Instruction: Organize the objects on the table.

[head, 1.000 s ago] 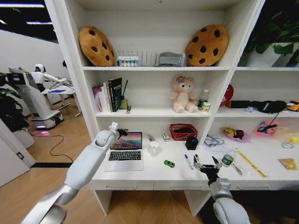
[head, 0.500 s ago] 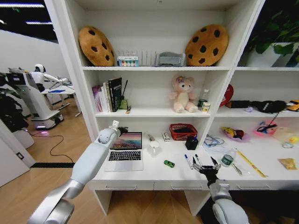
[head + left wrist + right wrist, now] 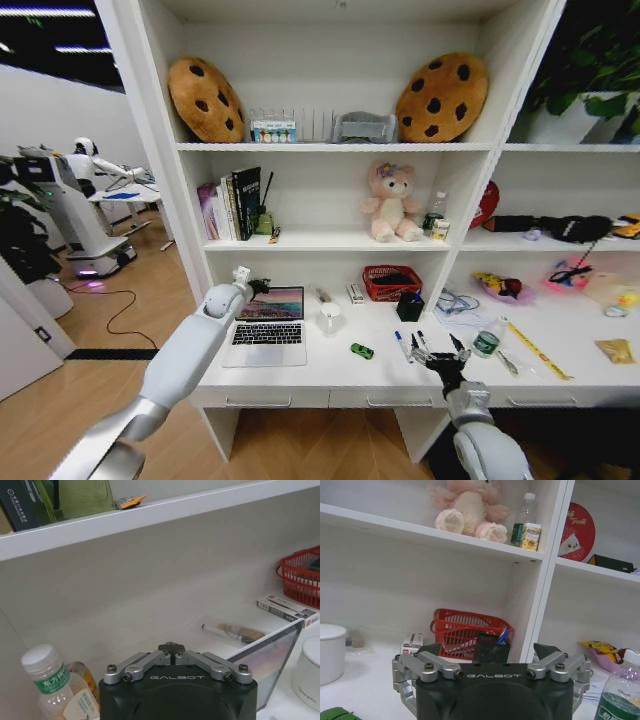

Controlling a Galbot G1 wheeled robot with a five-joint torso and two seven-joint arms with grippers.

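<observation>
A silver laptop stands open on the left part of the white table. My left gripper hangs at the upper left corner of its screen, fingers shut with nothing between them. A tiny green toy car lies mid-table. Two slim white pens lie just left of my right gripper, which hovers low over the front edge with its fingers spread open and empty. A small green-labelled bottle stands to its right.
A red basket, a black pen holder and a white mug stand toward the back of the table. A yellow ruler lies at the right. A bottle stands close by my left gripper. Shelves overhang the back of the table.
My left arm has shifted slightly at the laptop's corner, gripper still shut. The right gripper has edged a little toward the pens and stays open.
</observation>
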